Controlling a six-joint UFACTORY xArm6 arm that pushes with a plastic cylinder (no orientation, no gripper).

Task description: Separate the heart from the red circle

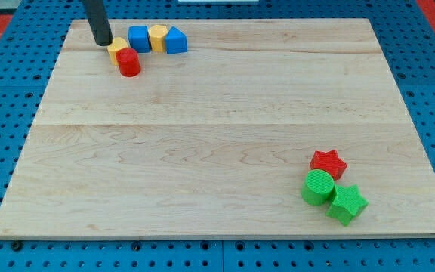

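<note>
A yellow heart (116, 49) lies near the view's top left on the wooden board (217, 136). A red circle (128, 63) touches it on its lower right side. My tip (102, 43) stands just left of the heart, touching or almost touching its upper left edge. The dark rod rises from there out of the view's top.
A blue cube (139, 38), a yellow block (158, 37) and a blue triangular block (175, 41) stand in a row just right of the heart. At the view's bottom right a red star (328, 163), a green circle (318, 187) and a green star (346, 204) cluster together.
</note>
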